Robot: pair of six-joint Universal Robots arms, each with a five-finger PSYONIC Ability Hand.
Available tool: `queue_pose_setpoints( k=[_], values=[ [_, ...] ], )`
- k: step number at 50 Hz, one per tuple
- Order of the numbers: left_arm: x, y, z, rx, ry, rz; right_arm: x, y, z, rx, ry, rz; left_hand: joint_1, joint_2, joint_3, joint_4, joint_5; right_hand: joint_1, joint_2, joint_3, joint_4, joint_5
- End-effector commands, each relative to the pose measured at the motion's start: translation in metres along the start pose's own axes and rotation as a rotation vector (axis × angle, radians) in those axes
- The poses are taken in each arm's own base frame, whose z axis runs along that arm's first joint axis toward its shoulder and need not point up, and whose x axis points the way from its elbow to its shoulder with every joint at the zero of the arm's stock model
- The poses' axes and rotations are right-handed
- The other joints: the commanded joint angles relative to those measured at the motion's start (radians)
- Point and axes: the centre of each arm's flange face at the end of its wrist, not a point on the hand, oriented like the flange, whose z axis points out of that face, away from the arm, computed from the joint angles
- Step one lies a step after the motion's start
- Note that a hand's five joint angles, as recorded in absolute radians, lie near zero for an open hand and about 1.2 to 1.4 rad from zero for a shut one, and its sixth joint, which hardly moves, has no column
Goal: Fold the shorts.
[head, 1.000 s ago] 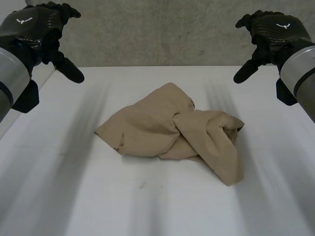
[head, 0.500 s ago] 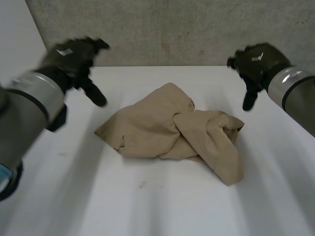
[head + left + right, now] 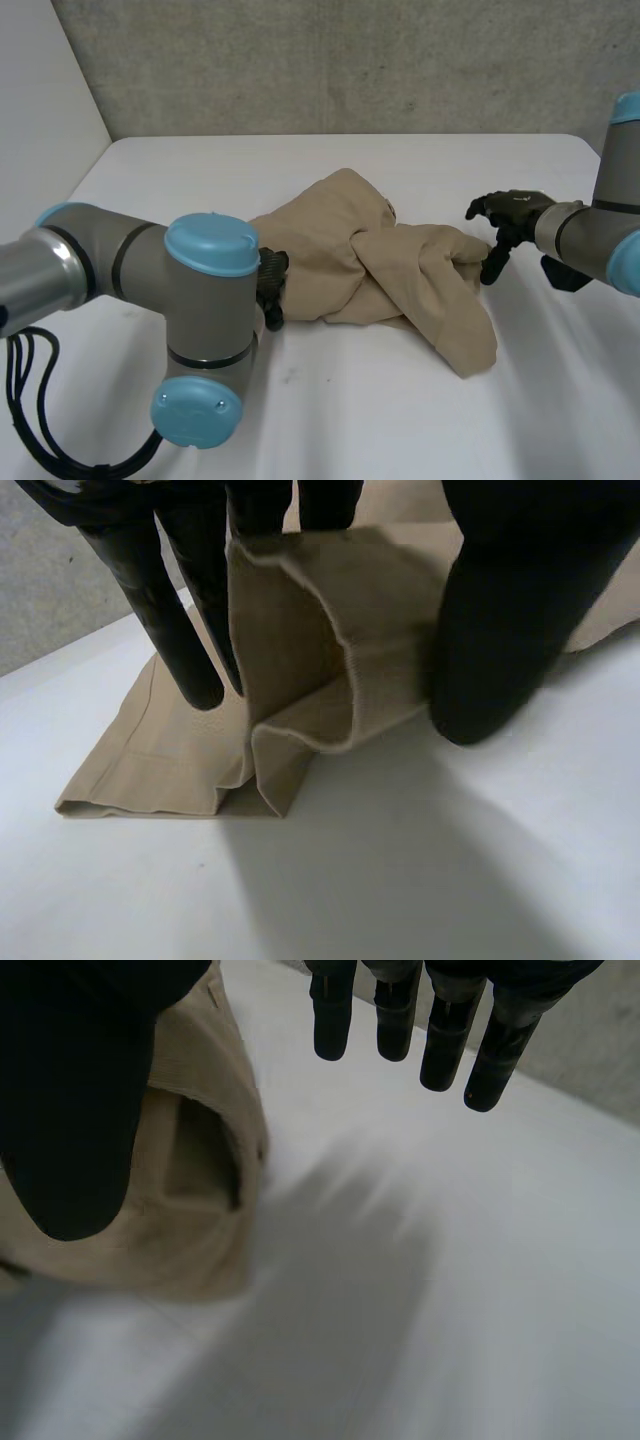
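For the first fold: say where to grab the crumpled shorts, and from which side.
Grip the shorts at both outer edges, sideways in: the raised hem fold between the left hand's thumb and fingers, and the bunched opening by the right hand. Both stand up, probably pinchable.

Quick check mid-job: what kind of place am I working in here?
Probably a lab test bench: a white table, a plain grey concrete-looking wall behind it, and crumpled tan shorts between two robot arms.
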Motion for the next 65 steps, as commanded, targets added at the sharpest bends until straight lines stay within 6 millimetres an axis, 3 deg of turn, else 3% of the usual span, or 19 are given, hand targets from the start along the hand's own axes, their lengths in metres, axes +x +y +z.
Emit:
queue_pose_setpoints(
  k=[1, 4, 6, 8, 9, 14, 21, 26, 27, 31, 35, 36, 39, 42, 43, 50, 54, 58, 65],
  values=[
    [-0.010, -0.006, 0.009, 0.042, -0.026, -0.022, -0.017, 0.020, 0.010, -0.050, -0.113, 0.112, 0.504, 0.543, 0.546, 0.543, 0.550, -0.032, -0.052, -0.043, -0.065, -0.073],
    [-0.015, -0.012, 0.011, 0.064, -0.040, -0.036, -0.019, 0.023, 0.010, -0.060, -0.135, 0.142, 0.555, 0.593, 0.596, 0.594, 0.601, -0.032, -0.052, -0.043, -0.065, -0.073],
    [-0.026, -0.019, 0.014, 0.081, -0.066, -0.051, -0.022, 0.024, 0.010, -0.065, -0.152, 0.180, 0.555, 0.593, 0.596, 0.594, 0.601, 0.232, 0.213, 0.221, 0.199, 0.191],
    [-0.034, -0.024, 0.017, 0.091, -0.086, -0.062, -0.021, 0.024, 0.010, -0.062, -0.153, 0.203, 0.555, 0.593, 0.596, 0.594, 0.601, 0.747, 0.728, 0.737, 0.715, 0.707],
    [-0.042, -0.029, 0.020, 0.103, -0.104, -0.072, -0.021, 0.021, 0.008, -0.049, -0.152, 0.224, 0.555, 0.593, 0.596, 0.594, 0.601, 1.185, 1.166, 1.175, 1.153, 1.145],
    [-0.071, -0.051, 0.036, 0.167, -0.180, -0.059, -0.018, 0.008, -0.003, 0.022, -0.129, 0.212, 0.555, 0.593, 0.596, 0.594, 0.601, 1.190, 1.170, 1.179, 1.157, 1.149],
    [-0.112, -0.092, 0.063, 0.308, -0.310, 0.078, -0.032, -0.024, -0.057, 0.206, -0.131, 0.119, 0.555, 0.593, 0.596, 0.594, 0.601, 1.190, 1.170, 1.179, 1.157, 1.149],
    [-0.120, -0.104, 0.082, 0.388, -0.323, 0.121, -0.088, -0.031, -0.081, 0.304, -0.226, 0.040, 0.555, 0.593, 0.596, 0.594, 0.601, 1.190, 1.170, 1.179, 1.157, 1.149],
    [-0.121, -0.106, 0.084, 0.400, -0.321, 0.122, -0.108, -0.034, -0.088, 0.340, -0.247, 0.015, 0.555, 0.593, 0.596, 0.594, 0.601, 1.190, 1.170, 1.179, 1.157, 1.149],
    [-0.122, -0.109, 0.093, 0.427, -0.312, 0.121, -0.142, -0.041, -0.098, 0.412, -0.242, -0.061, 0.497, 0.535, 0.538, 0.535, 0.543, 1.190, 1.170, 1.179, 1.157, 1.149],
    [-0.123, -0.101, 0.102, 0.406, -0.326, 0.117, -0.168, -0.027, -0.082, 0.393, -0.206, -0.210, 0.204, 0.242, 0.246, 0.243, 0.250, 1.190, 1.170, 1.179, 1.157, 1.149],
    [-0.128, -0.096, 0.104, 0.383, -0.345, 0.113, -0.173, -0.024, -0.079, 0.388, -0.198, -0.243, -0.079, -0.041, -0.037, -0.040, -0.033, 1.190, 1.170, 1.179, 1.157, 1.149],
    [-0.130, -0.084, 0.104, 0.335, -0.368, 0.111, -0.184, -0.016, -0.067, 0.380, -0.148, -0.351, -0.378, -0.339, -0.336, -0.339, -0.332, 1.190, 1.170, 1.179, 1.157, 1.149],
    [-0.129, -0.071, 0.093, 0.276, -0.380, 0.108, -0.186, -0.013, -0.057, 0.368, -0.101, -0.389, -0.536, -0.498, -0.495, -0.498, -0.490, 1.190, 1.170, 1.179, 1.157, 1.149],
    [-0.129, -0.074, 0.080, 0.271, -0.380, 0.093, -0.184, -0.012, -0.052, 0.362, -0.076, -0.396, -0.612, -0.574, -0.571, -0.574, -0.566, 1.190, 1.170, 1.179, 1.157, 1.149],
    [-0.127, -0.074, 0.018, 0.250, -0.336, -0.058, -0.182, -0.012, -0.044, 0.357, -0.042, -0.391, -0.625, -0.587, -0.583, -0.586, -0.579, 1.190, 1.170, 1.179, 1.157, 1.149],
    [-0.105, -0.073, -0.036, 0.220, -0.236, -0.179, -0.183, -0.011, -0.042, 0.355, -0.041, -0.389, -0.616, -0.578, -0.575, -0.578, -0.570, 1.190, 1.170, 1.179, 1.157, 1.149],
    [-0.090, -0.060, -0.076, 0.131, -0.161, -0.255, -0.182, -0.010, -0.041, 0.349, -0.038, -0.386, -0.610, -0.572, -0.569, -0.572, -0.564, 1.190, 1.170, 1.179, 1.157, 1.149],
    [-0.076, -0.031, -0.111, -0.013, -0.096, -0.286, -0.180, -0.006, -0.040, 0.335, -0.037, -0.386, -0.599, -0.560, -0.557, -0.560, -0.552, 1.190, 1.170, 1.179, 1.157, 1.149]
  ],
)
